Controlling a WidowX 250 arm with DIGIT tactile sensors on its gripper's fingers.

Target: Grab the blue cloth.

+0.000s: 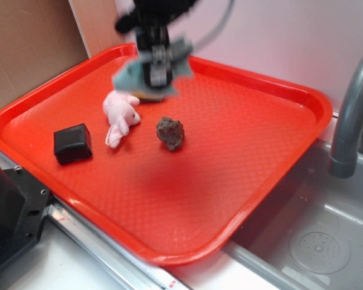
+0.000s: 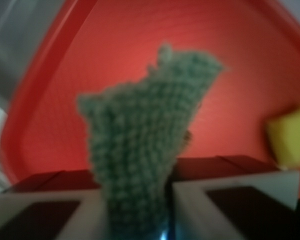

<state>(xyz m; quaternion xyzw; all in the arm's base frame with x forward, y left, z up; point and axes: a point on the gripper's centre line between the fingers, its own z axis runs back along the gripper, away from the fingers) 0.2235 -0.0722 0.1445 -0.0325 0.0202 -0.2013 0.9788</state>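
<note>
Blue cloth (image 2: 140, 150) fills my view, pinched between my gripper (image 2: 136, 220) fingers above the red tray (image 2: 50, 90). Soft, light, floppy waffle weave; I judge a bunched fold grips best.

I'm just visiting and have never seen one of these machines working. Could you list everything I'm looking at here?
Tray: one, red, on the counter beside the sink.
Blue cloth: one, pale blue-teal, waffle-textured, pinched in the gripper and lifted over the tray's far side.
Plush toy: one, pink, lying on the tray below the cloth.
Black block: one, black, on the tray's left part.
Brown lump: one, dark brown, rough, near the tray's middle.
Yellow sponge: one, yellow, on the tray; seen mainly in the wrist view.
Faucet: one, grey, at the right edge.
Sink: one, grey metal, right of the tray.
Gripper: one, black, shut on the cloth.
</note>
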